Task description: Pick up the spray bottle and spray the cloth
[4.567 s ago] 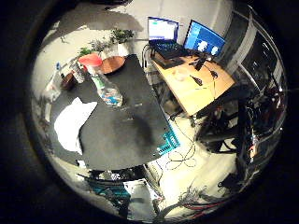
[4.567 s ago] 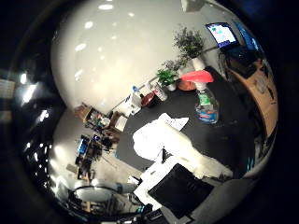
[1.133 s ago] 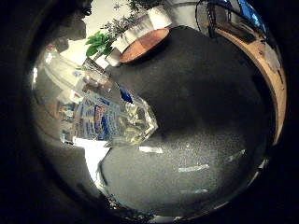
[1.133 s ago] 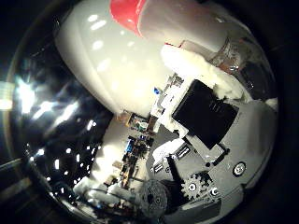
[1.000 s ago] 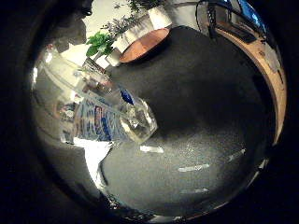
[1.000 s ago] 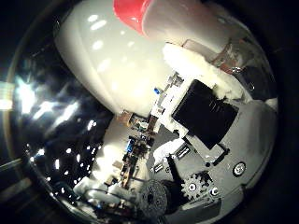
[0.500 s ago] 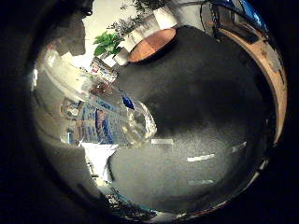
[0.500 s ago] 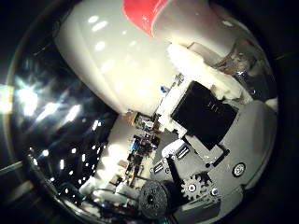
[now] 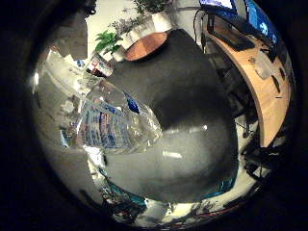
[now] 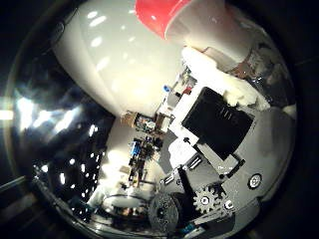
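My robot hand (image 10: 219, 124) is now curled around the spray bottle (image 9: 113, 122), which has risen off the dark counter (image 9: 192, 110) since a second ago. I judge the pickup done; spraying the cloth comes next

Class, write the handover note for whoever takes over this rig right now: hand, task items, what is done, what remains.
Hand: white and black fingers curled round the bottle's neck, just below its red spray head.
Clear plastic spray bottle: close against the palm, base tilted above the dark tabletop.
Cloth: not clearly visible in either view.
Done: bottle grasped, apparently lifted.
Left: find the cloth, aim, squeeze the trigger.
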Robot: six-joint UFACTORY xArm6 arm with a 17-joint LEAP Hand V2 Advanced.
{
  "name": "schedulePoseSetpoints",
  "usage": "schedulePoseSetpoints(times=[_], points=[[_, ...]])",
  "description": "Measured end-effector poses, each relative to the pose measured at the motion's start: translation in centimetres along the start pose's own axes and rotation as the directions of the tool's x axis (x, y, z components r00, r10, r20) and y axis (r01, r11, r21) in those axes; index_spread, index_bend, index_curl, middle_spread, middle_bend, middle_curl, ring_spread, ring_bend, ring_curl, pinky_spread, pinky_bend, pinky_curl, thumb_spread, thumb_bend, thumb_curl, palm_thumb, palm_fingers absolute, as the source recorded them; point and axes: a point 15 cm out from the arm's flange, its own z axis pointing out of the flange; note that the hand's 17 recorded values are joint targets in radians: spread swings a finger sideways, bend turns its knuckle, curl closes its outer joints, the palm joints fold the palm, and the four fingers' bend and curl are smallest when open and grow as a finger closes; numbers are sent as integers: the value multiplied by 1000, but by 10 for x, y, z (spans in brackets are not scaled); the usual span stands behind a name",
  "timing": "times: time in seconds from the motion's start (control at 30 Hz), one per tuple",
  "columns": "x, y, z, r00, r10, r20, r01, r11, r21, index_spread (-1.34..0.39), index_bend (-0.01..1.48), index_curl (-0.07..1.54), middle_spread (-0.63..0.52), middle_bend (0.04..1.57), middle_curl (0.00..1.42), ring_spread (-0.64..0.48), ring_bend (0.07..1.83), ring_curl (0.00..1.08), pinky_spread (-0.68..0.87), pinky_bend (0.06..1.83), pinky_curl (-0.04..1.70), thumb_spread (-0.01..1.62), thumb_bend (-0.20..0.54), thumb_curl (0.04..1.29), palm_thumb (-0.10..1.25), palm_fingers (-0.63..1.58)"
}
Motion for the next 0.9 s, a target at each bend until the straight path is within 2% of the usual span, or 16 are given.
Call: schedulePoseSetpoints(times=[0.2,0.4,0.6,0.77,0.9], points=[[-67,24,-25,994,-104,-13,103,990,-96,-258,1150,652,-168,1310,655,-221,1415,547,-306,1285,594,625,-17,1016,1026,1244],[-154,32,-20,974,-226,34,228,959,-165,-257,1152,651,-169,1311,657,-221,1413,548,-306,1282,600,623,-17,1025,1025,1243],[-213,27,-19,945,-325,-24,310,919,-243,-257,1153,650,-169,1310,658,-222,1416,550,-307,1279,605,615,-20,1024,1019,1243],[-229,30,11,928,-364,-79,311,874,-373,-258,1158,652,-169,1310,658,-221,1413,549,-308,1277,608,613,-17,1021,1018,1242],[-226,34,57,937,-340,-79,269,848,-456,-259,1157,653,-169,1309,659,-222,1415,551,-308,1276,610,613,-17,1019,1018,1243]])
